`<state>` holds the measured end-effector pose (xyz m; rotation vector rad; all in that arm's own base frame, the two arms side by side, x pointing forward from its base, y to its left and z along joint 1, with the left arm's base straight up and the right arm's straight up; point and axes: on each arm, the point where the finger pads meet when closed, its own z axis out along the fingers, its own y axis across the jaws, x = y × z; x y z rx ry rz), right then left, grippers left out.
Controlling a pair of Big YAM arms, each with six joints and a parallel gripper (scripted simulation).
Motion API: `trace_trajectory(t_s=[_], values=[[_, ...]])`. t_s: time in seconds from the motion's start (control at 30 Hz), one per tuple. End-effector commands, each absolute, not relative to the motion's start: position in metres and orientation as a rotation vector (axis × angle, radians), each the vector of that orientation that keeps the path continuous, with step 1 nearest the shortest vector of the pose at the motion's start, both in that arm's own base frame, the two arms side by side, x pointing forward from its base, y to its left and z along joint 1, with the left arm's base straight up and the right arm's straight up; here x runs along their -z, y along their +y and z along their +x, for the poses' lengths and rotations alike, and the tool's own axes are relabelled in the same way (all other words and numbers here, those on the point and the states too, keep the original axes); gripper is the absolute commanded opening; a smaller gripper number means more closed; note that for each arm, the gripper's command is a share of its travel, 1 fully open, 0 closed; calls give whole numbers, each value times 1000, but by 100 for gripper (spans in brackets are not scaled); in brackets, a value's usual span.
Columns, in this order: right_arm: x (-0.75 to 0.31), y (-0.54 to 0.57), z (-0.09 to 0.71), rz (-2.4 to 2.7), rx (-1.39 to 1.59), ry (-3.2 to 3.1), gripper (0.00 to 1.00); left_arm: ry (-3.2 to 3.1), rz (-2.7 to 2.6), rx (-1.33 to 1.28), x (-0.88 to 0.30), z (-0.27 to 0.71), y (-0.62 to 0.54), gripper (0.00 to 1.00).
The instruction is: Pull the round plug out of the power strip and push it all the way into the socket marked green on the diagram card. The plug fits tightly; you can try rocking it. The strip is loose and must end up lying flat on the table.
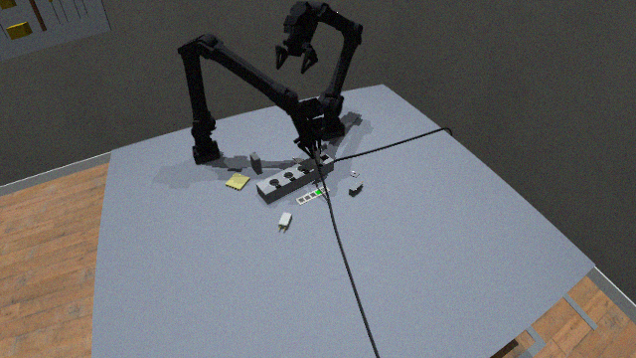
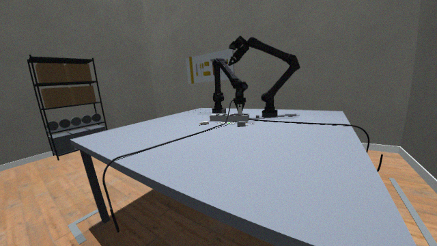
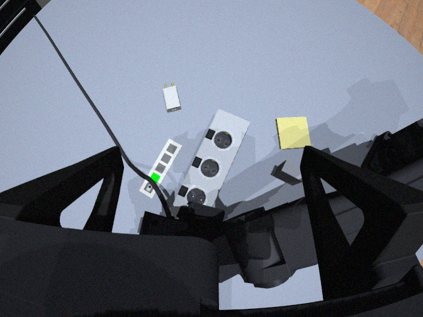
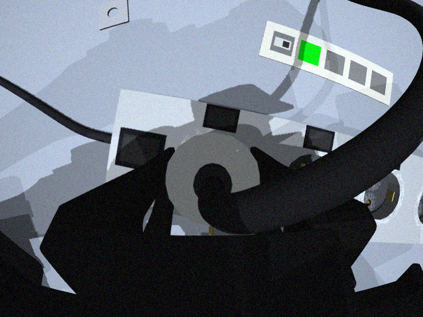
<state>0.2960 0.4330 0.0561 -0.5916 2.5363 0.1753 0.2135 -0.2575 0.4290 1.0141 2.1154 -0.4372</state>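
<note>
1. Out of its old socket: done, I judge. The round plug (image 1: pixel 316 157) (image 2: pixel 240 108) (image 4: pixel 180 170) is gripped between the fingers of the right pincer (image 1: pixel 313 151) (image 2: pixel 240 111) (image 4: pixel 212 157), with a gold pin showing below its body.
2. Carrying it across: nearly done, by my reading. The diagram card (image 1: pixel 309 197) (image 2: pixel 229 123) (image 3: pixel 160 166) (image 4: pixel 345 66), off to one side of the right pincer, puts green next to the switch (image 1: pixel 325 157) (image 4: pixel 140 148). The plug is over that end of the power strip (image 1: pixel 278 191) (image 2: pixel 222 117) (image 3: pixel 232 122) (image 4: pixel 153 109), beneath the right pincer; its body hides the socket there.
3. Pushing in: left to do. I cannot tell whether the pin tips are touching the socket, but the visible pin says the plug is not fully home. It probably needs lining up, then a straight, firm press, perhaps with slight rocking.
4. Strip flat: it looks flat under the right pincer now. Being loose, it could slide or tip under the push, so this needs checking afterwards.
5. Letting go: left to do. The left pincer (image 1: pixel 291 70) (image 2: pixel 231 64) (image 3: pixel 211 156) is raised well away from the right one, wide apart and holding nothing; it could steady the strip.
</note>
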Motion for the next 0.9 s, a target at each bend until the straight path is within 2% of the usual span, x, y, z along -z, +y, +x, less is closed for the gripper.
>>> trace_trajectory(t_s=[0.0, 0.87], values=[[-50, 443, 290, -638, -149, 2553, 33, 2051, 977, 478, -470, 210, -258, 100], [-24, 422, 286, -656, -89, 2598, 33, 2051, 977, 478, -470, 210, -258, 100]])
